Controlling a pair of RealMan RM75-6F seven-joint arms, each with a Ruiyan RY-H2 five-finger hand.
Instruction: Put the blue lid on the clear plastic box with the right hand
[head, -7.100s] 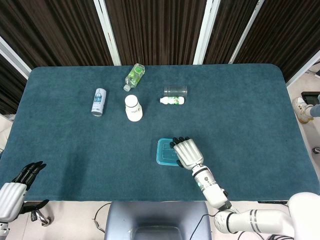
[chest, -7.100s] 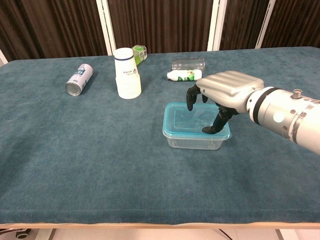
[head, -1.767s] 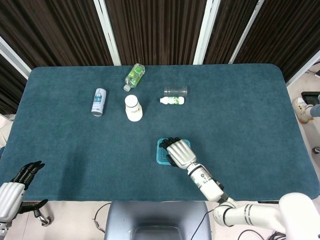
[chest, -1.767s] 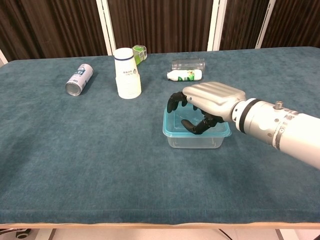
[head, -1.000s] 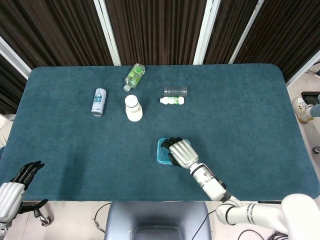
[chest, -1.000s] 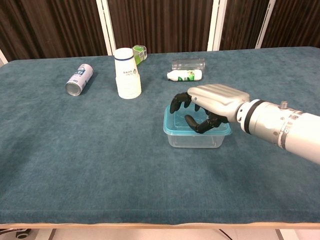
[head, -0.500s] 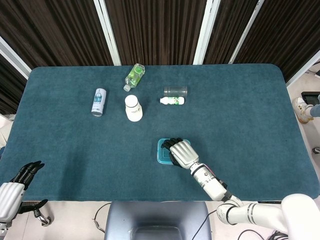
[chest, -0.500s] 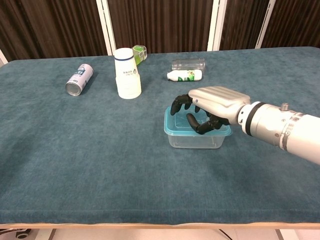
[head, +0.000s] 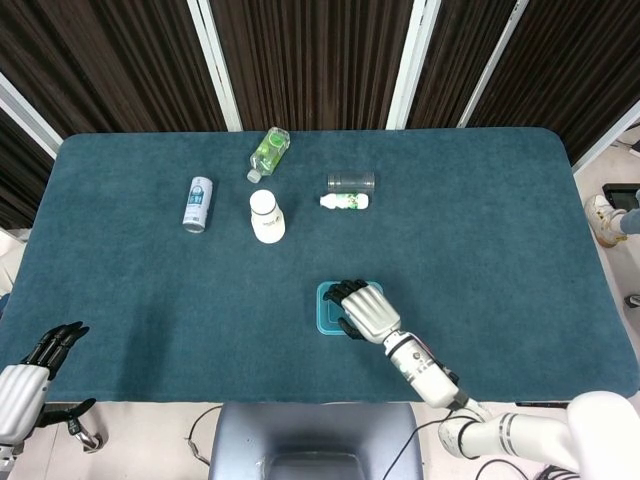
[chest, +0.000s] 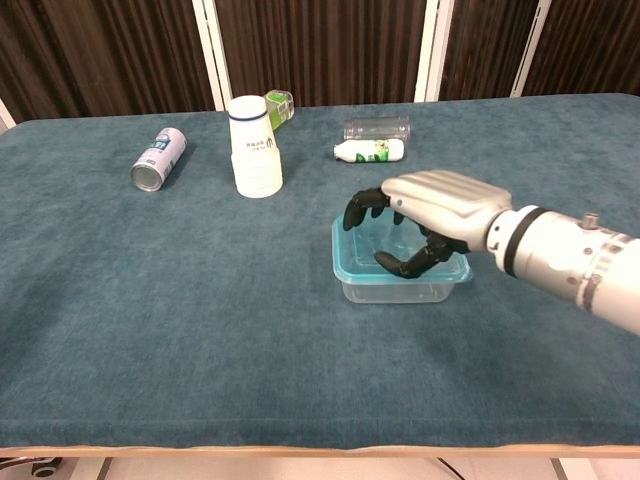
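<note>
Right hand (chest: 435, 215) arched over blue lid (chest: 349, 265) atop clear plastic box (chest: 400, 287), fingertips (chest: 356, 212) curled onto lid, nothing grasped. Left hand (head: 30, 375) loose-fingered off table edge.

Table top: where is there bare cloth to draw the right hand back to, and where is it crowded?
Bare cloth lies right of the clear plastic box out to the table edge, and in front of it under the right hand. Crowded: the far-left cluster of can, white cup and bottles.
</note>
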